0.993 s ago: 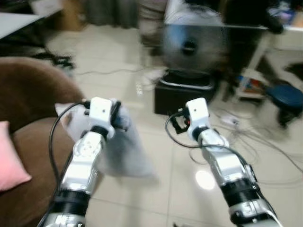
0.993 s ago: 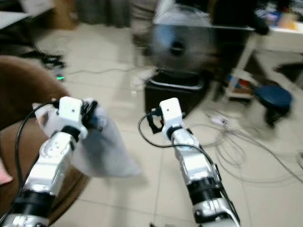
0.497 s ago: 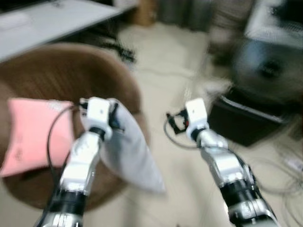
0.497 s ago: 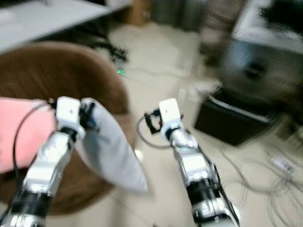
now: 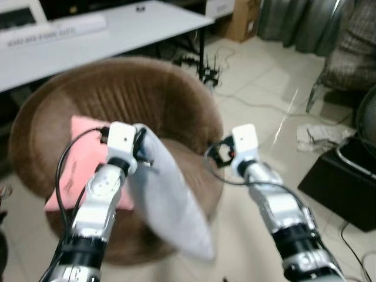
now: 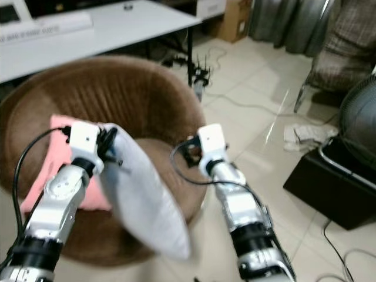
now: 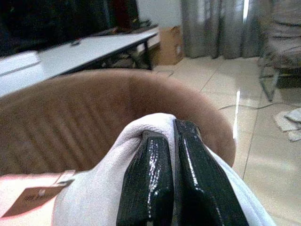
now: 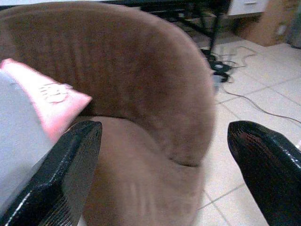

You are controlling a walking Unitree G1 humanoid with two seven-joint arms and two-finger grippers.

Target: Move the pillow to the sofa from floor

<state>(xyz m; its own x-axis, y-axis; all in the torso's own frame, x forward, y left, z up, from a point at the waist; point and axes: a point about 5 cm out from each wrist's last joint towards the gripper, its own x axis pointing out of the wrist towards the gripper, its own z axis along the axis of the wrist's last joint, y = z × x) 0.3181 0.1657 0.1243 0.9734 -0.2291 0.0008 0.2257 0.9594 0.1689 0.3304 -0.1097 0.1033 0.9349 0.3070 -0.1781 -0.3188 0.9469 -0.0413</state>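
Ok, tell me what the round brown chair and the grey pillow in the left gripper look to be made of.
Brown chair: seemingly a soft plush or velvety fabric, matte, with faint vertical ribbing on the backrest. Grey pillow: likely smooth woven cloth over soft filling; it hangs limp and bunches where the left gripper pinches it. The exact fibre cannot be told.

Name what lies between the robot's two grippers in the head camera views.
In the left eye view, the white pillow, hanging from the left gripper, and the brown sofa's seat lie between it and the right gripper.
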